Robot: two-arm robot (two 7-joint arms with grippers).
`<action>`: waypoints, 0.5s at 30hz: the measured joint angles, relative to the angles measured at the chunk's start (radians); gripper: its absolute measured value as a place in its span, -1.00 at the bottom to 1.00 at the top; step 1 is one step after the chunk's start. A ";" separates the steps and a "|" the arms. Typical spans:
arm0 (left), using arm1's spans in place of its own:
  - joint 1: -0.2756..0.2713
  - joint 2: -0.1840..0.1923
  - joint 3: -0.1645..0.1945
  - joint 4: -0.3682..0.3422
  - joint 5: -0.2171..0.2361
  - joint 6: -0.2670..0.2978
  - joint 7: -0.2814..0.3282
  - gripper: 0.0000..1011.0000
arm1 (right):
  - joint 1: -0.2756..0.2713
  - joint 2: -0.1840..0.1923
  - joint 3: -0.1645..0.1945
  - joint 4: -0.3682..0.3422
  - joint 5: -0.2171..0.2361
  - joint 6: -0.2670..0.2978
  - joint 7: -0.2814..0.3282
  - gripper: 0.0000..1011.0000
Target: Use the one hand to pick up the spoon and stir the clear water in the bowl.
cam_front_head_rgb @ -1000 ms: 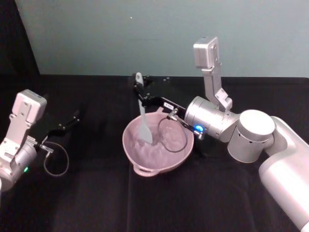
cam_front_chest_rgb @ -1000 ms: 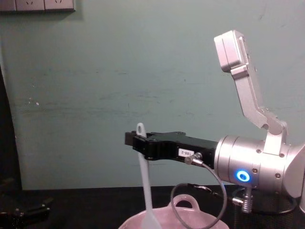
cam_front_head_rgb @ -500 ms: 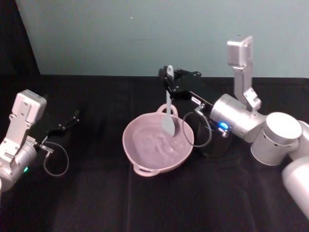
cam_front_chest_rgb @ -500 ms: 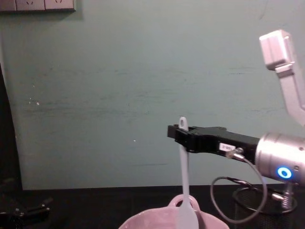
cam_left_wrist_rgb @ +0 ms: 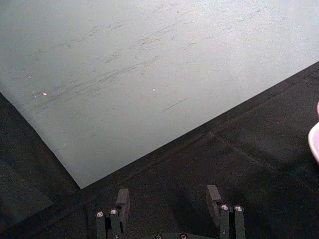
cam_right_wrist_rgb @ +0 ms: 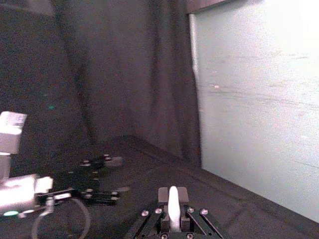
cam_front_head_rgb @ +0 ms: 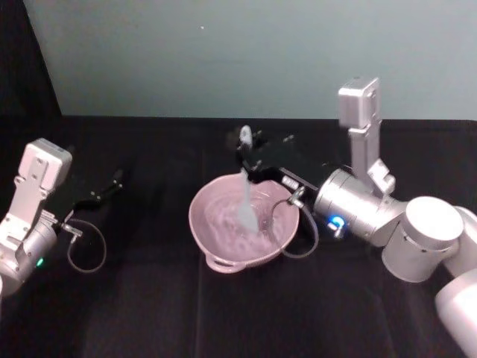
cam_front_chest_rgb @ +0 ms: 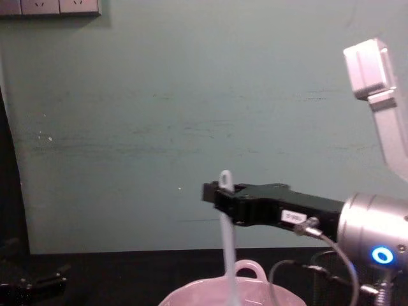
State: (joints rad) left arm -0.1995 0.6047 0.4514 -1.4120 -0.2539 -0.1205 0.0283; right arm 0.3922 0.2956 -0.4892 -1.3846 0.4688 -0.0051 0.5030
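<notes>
Black cloth covers the table point(cam_front_head_rgb: 149, 313) below a teal wall point(cam_front_head_rgb: 186, 60). In the last half second the black boxy two-finger right gripper point(cam_front_head_rgb: 247, 151) has swung back left from the far-right rim of the pale pink glossy ceramic bowl point(cam_front_head_rgb: 197, 218). It carries the long slim white plastic spoon point(cam_front_head_rgb: 245, 203) toward the middle. The blade dips into the clear water point(cam_front_head_rgb: 227, 230), so stirring looks under way. The jaws clamp the handle just below its tip, and the silver forearm point(cam_front_head_rgb: 350, 209) reaches in level from the right. The left gripper point(cam_front_head_rgb: 112, 183) sits parked at the left, fingers apart.

Glossy pale pink ceramic bowl point(cam_front_head_rgb: 203, 224), smooth white plastic spoon point(cam_front_head_rgb: 245, 207), matt black tablecloth point(cam_front_head_rgb: 149, 298), satin silver metal right arm point(cam_front_head_rgb: 350, 210), matt black right gripper point(cam_front_head_rgb: 246, 153), scuffed matt teal wall point(cam_front_chest_rgb: 127, 127)
</notes>
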 joint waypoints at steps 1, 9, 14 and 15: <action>0.000 0.000 0.000 0.000 0.000 0.000 0.000 1.00 | 0.000 -0.003 -0.004 -0.001 0.000 0.000 0.002 -0.78; 0.000 0.000 0.000 0.000 0.000 0.000 0.000 1.00 | 0.048 -0.063 -0.058 0.054 -0.007 -0.009 0.028 -0.78; 0.000 0.000 0.000 0.000 0.000 0.000 0.000 1.00 | 0.088 -0.094 -0.064 0.122 -0.011 -0.027 0.031 -0.78; 0.000 0.000 0.000 0.000 0.000 0.000 0.000 1.00 | 0.099 -0.102 -0.063 0.142 -0.012 -0.034 0.031 -0.78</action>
State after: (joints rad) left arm -0.1995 0.6047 0.4514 -1.4120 -0.2539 -0.1205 0.0283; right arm 0.4910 0.1940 -0.5520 -1.2430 0.4567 -0.0388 0.5344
